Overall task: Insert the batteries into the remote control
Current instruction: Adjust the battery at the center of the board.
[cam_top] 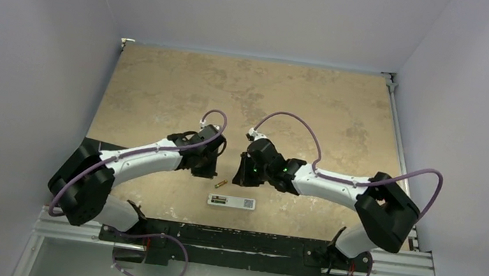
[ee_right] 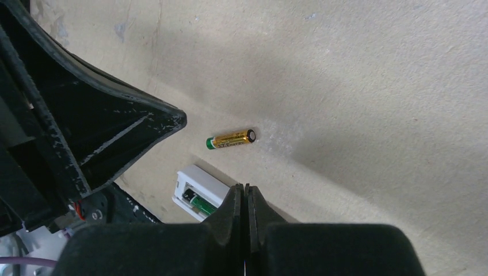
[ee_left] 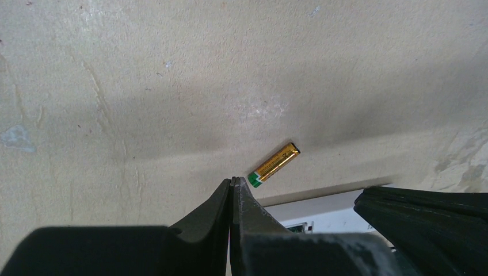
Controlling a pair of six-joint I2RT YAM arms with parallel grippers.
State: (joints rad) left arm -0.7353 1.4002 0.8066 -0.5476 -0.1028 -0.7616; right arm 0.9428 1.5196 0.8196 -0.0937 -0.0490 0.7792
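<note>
The white remote control [cam_top: 232,202] lies back up near the table's front edge. One dark green battery [ee_right: 195,202] sits in its open recess. A gold-yellow battery [cam_top: 220,184] lies loose on the table just beyond the remote, also seen in the left wrist view [ee_left: 274,164] and the right wrist view [ee_right: 231,140]. My left gripper [ee_left: 233,181] is shut and empty, its tips just left of the gold battery's green end. My right gripper [ee_right: 246,188] is shut and empty, hovering just beyond the remote [ee_right: 198,192]. In the top view the left gripper [cam_top: 205,170] and right gripper [cam_top: 246,173] flank the loose battery.
The tan mottled table [cam_top: 163,86] has white walls on three sides. A black rail [cam_top: 229,238] with both arm bases runs along the near edge. The two wrists stand close together, with the left gripper's fingers [ee_right: 115,132] filling the left of the right wrist view.
</note>
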